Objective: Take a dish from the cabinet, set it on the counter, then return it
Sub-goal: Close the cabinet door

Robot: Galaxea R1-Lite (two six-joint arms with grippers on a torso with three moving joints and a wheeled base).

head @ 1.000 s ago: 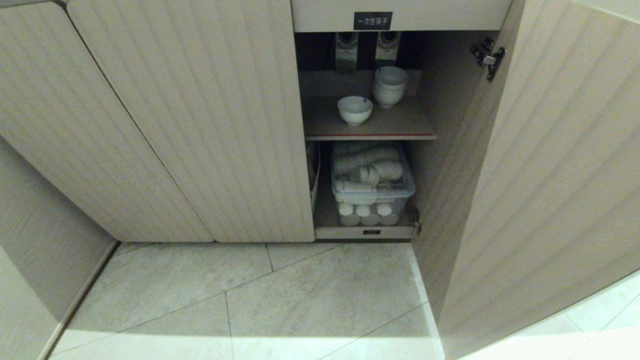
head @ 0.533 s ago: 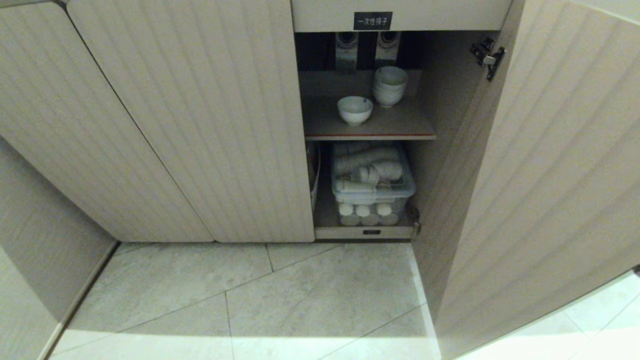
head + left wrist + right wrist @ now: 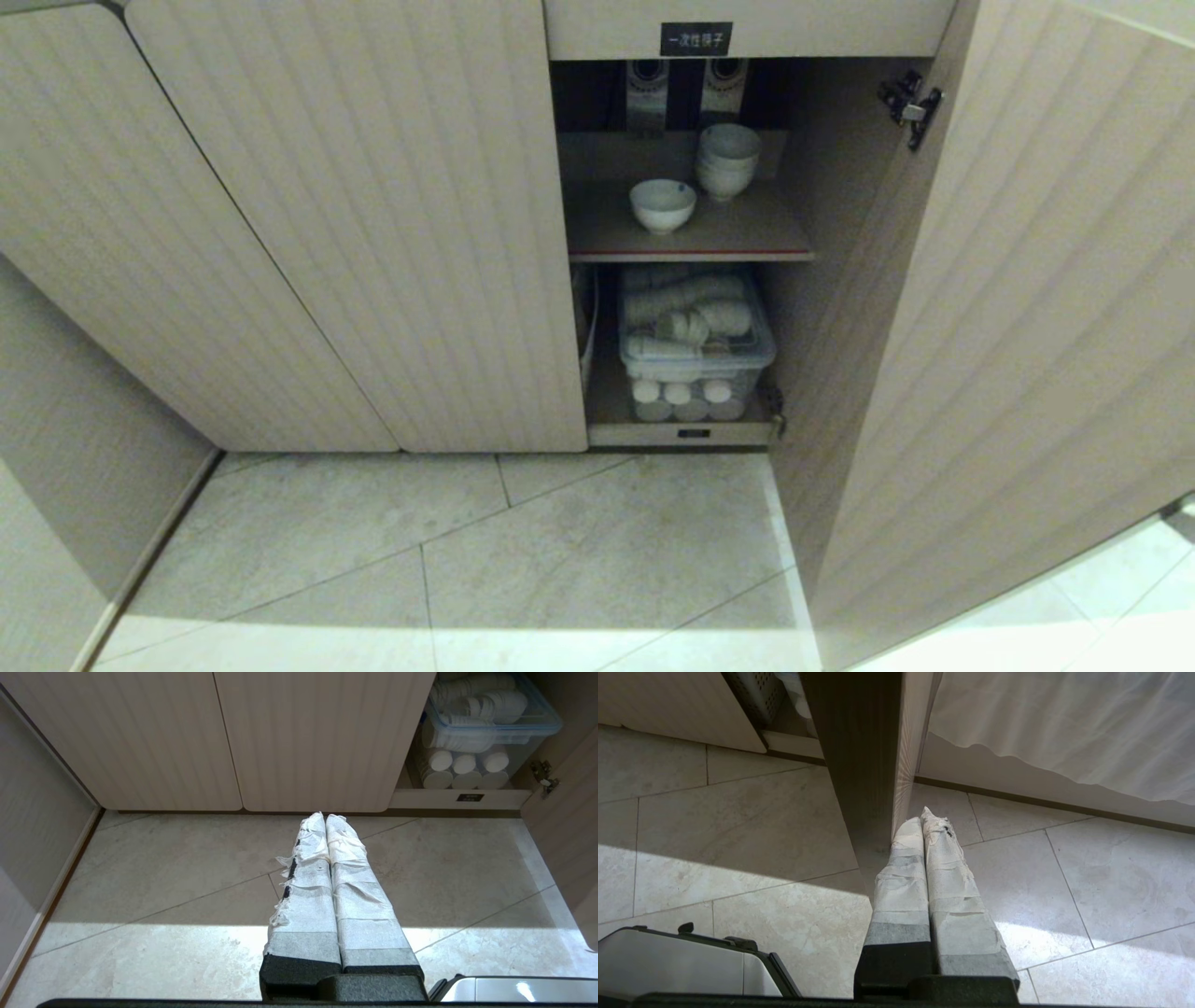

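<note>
My right gripper (image 3: 923, 817) had its 2 taped fingers pressed flat together, holding nothing, with the tips right at the free edge of the open cabinet door (image 3: 873, 765), low over the floor tiles (image 3: 738, 826). I could not tell whether they touched the edge or merely sat beside it. My left gripper (image 3: 324, 816) was likewise closed and empty, parked over the floor in front of the shut doors (image 3: 224, 737).

The dish (image 3: 662, 204) sat alone on the red-edged shelf (image 3: 691, 254) of the cabinet (image 3: 373, 233), upright, toward the shelf's left, just in front of and apart from the stack of bowls (image 3: 727, 161) at the back. A clear bin of white crockery (image 3: 695, 341) filled the compartment below.

I judged the door ready to be closed. To do it well I would keep the fingers shut and push the door from its outer side, leaving the single bowl on the shelf.
</note>
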